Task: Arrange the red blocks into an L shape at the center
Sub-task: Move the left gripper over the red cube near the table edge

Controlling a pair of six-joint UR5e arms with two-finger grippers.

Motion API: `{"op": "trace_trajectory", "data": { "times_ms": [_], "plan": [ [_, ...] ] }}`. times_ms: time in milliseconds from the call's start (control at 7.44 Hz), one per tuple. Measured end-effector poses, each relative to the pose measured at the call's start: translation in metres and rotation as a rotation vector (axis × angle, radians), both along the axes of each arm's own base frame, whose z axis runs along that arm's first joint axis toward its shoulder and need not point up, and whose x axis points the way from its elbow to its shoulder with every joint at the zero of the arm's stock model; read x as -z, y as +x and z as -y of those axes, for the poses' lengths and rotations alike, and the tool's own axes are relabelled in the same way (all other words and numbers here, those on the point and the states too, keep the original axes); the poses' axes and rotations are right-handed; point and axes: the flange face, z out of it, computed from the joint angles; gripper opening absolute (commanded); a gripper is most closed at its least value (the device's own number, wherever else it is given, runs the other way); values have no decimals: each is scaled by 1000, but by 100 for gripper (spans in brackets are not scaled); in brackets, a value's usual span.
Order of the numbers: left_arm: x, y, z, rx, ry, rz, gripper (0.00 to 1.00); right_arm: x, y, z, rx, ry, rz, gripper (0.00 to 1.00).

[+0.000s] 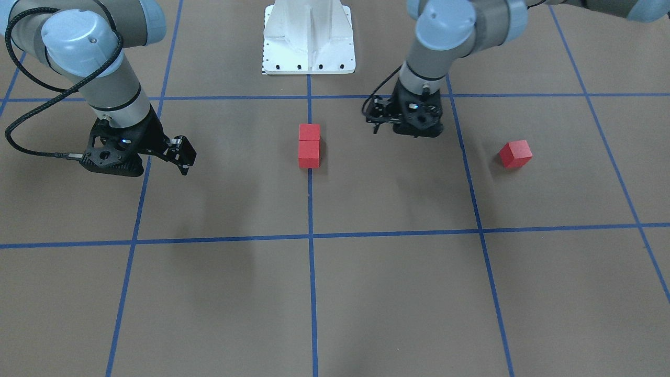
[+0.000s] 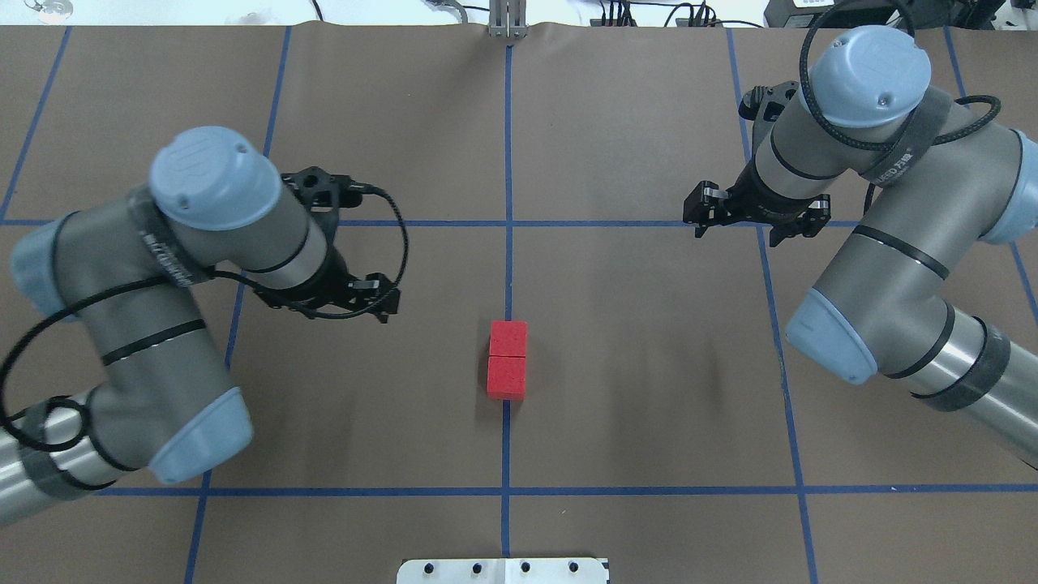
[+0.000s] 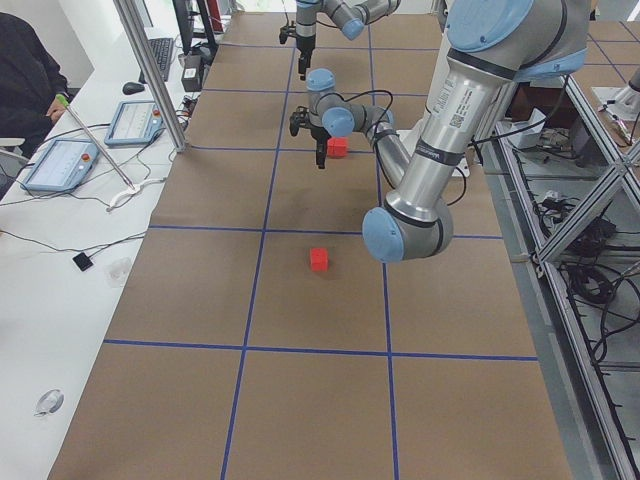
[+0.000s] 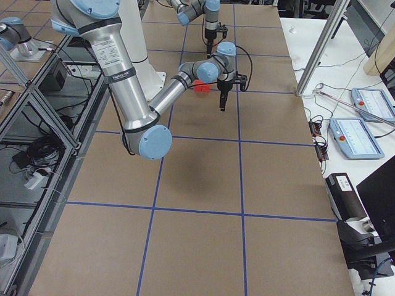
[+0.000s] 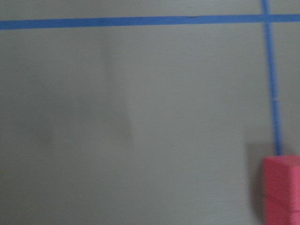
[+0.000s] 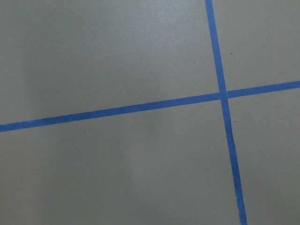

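Observation:
Two red blocks (image 1: 309, 146) sit touching in a straight row on the centre blue grid line (image 1: 310, 199); they also show in the overhead view (image 2: 508, 358) and at the lower right edge of the left wrist view (image 5: 281, 190). A third red block (image 1: 515, 154) lies alone on my left side, turned a little, hidden under my left arm in the overhead view. My left gripper (image 1: 372, 118) hovers between the row and the lone block, open and empty. My right gripper (image 1: 187, 159) hovers far off on the other side, open and empty.
The robot's white base (image 1: 309, 39) stands at the table's back edge, behind the row. Blue tape lines (image 6: 220, 96) cross the brown surface. An operator's desk with tablets (image 3: 60, 165) runs along the side opposite the base.

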Motion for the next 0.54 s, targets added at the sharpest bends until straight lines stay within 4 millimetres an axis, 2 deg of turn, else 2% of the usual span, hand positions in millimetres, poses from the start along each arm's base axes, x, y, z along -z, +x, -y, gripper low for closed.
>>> {"op": "trace_trajectory", "data": {
  "times_ms": [269, 403, 537],
  "plan": [
    [-81, -86, 11, 6, -35, 52, 99, 0, 0, 0, -1, -1, 0, 99],
    [-113, -118, 20, 27, -87, 71, 99, 0, 0, 0, -2, -1, 0, 99],
    [-143, -136, 28, 51, -134, 94, 99, 0, 0, 0, -2, -1, -1, 99]
  ]
}}
